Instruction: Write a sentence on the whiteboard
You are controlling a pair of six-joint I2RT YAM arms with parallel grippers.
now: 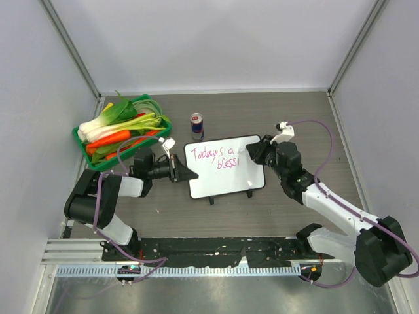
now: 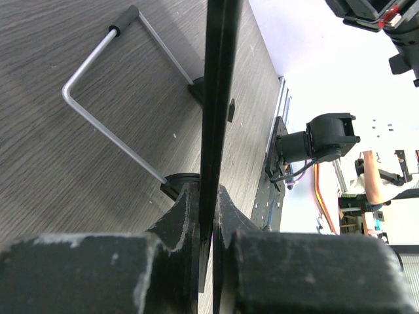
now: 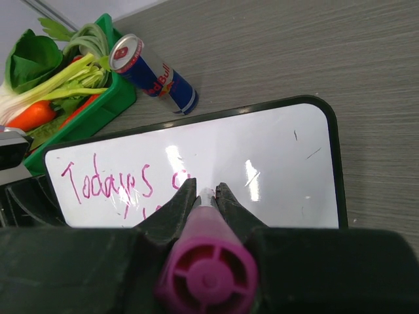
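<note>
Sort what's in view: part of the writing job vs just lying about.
Job: whiteboard, sentence, marker in right gripper, left gripper clamping the whiteboard's edge.
Lying about: can, basket, vegetables.

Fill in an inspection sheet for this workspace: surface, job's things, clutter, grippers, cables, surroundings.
Surface: grey wood-grain table.
Job's things: whiteboard at centre; sentence in pink, "Today's a" with a second line begun; pink marker.
Clutter: green basket of vegetables at far left; drink can behind the board.
Grippers: left gripper shut on the whiteboard's left edge; right gripper shut on the pink marker, over the board.
Cables: purple cable looping beside each arm.
Surroundings: white walls on three sides.
</note>
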